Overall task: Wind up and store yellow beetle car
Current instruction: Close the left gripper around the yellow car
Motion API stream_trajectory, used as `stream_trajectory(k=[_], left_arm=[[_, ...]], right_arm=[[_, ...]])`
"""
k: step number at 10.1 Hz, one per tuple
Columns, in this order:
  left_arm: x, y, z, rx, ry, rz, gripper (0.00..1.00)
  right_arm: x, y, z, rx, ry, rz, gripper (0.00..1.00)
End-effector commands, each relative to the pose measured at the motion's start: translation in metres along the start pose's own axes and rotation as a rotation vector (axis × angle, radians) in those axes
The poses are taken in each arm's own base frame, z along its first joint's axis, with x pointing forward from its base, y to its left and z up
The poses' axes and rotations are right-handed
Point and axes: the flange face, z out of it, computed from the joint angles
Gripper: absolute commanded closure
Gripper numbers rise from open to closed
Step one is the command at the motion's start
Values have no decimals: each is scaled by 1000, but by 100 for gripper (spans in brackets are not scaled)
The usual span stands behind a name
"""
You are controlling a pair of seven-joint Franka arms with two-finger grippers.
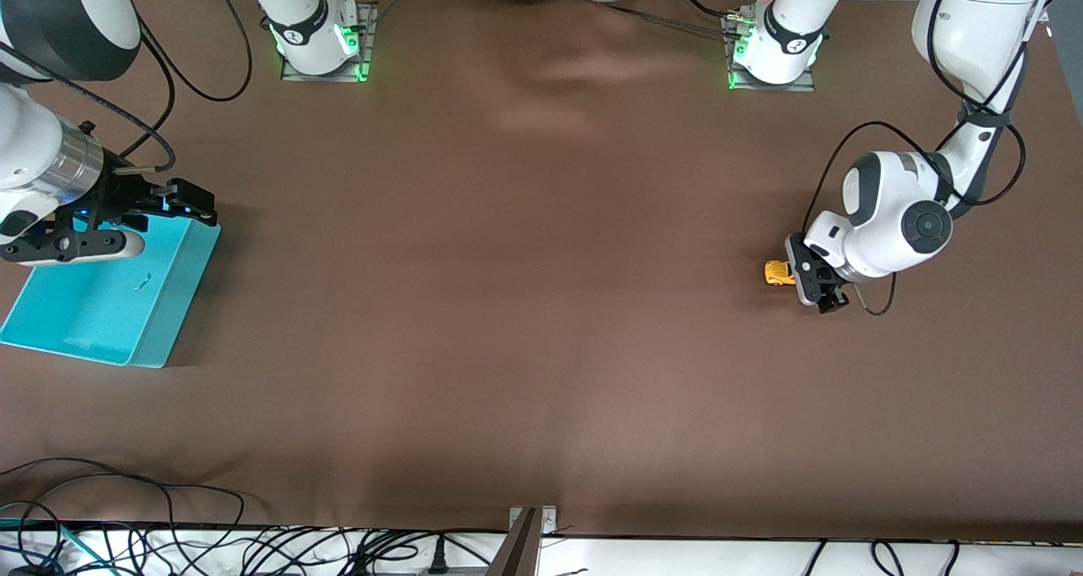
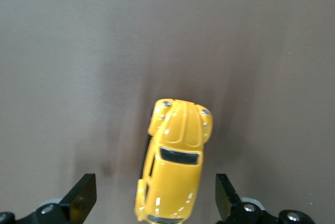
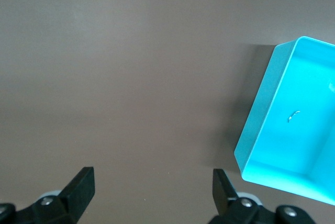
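The car lies on the brown desk toward the left arm's end. The left pincer is low at the car, and its fingers stand apart, one on each side of the car, not touching it. The right pincer waits over the rim of the blue bin, fingers apart, holding nothing.
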Motion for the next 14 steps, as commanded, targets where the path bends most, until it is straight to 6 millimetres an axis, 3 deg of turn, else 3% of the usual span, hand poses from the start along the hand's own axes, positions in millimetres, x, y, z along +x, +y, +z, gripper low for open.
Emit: stream_trajectory(k=[1, 2, 5, 7, 8, 9, 11, 13, 14], left_arm=[[-7, 14, -8, 11, 12, 28, 0], [-7, 14, -8, 14, 13, 29, 1], [-5, 16, -2, 5, 12, 32, 16], [2, 15, -7, 15, 17, 70, 55], [3, 14, -9, 20, 18, 84, 82], [3, 13, -10, 21, 18, 89, 92], [5, 6, -17, 38, 13, 101, 97], [23, -11, -38, 86, 20, 154, 97], [34, -8, -32, 73, 32, 157, 97]], right_arm=[[-2, 0, 0, 6, -5, 10, 0], [-2, 0, 0, 6, -5, 12, 0], [-2, 0, -1, 6, -4, 12, 0], [-2, 0, 0, 6, -7, 12, 0], [-2, 0, 0, 6, -5, 12, 0], [-2, 0, 0, 7, -5, 13, 0], [-2, 0, 0, 7, -7, 12, 0], [-2, 0, 0, 6, -5, 12, 0], [-2, 0, 0, 7, -5, 12, 0]])
